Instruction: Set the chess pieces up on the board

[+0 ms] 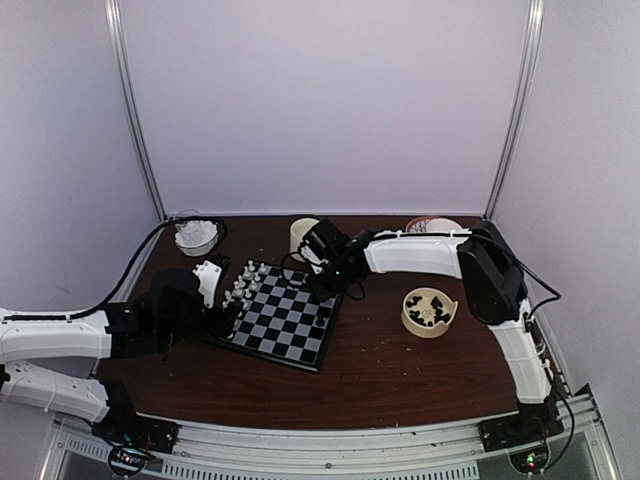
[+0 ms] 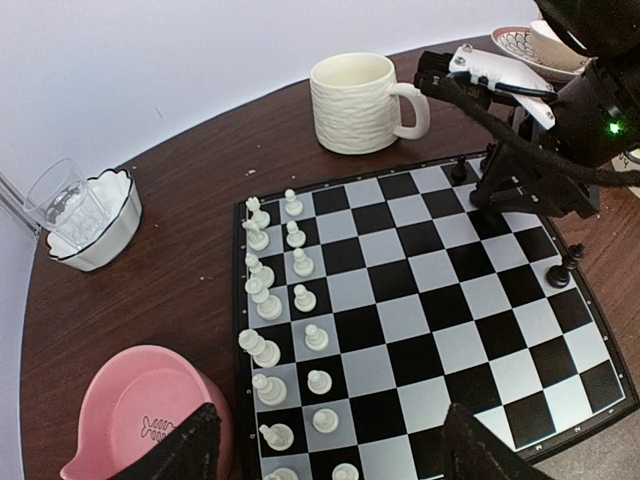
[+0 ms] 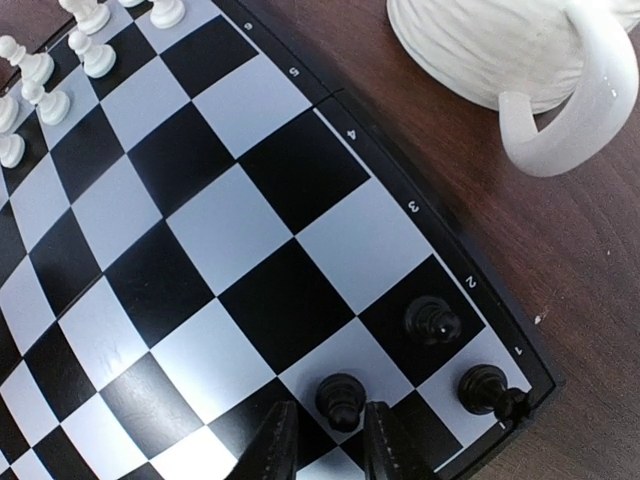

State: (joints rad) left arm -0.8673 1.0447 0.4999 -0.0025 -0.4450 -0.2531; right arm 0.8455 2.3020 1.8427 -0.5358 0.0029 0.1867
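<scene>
Holding black chess pieces [image 1: 428, 308], tan bowl [image 1: 425, 331], mug [image 2: 355, 100] beside board [image 2: 400, 312]

Soft, even, purplish light from overhead; only faint shadows around the board [image 1: 280, 318]; top view slightly grainy; right wrist view bows its squares outward; the mug [image 3: 480, 40] beside it glares pale.

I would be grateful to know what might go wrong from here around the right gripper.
1. The right gripper closely flanks a black piece; pulling away askew could topple it.
2. Two other black pieces stand close by in the same corner of the board; a sideways move might knock them.
3. The mug sits just beside that edge; the arm could bump it.
</scene>
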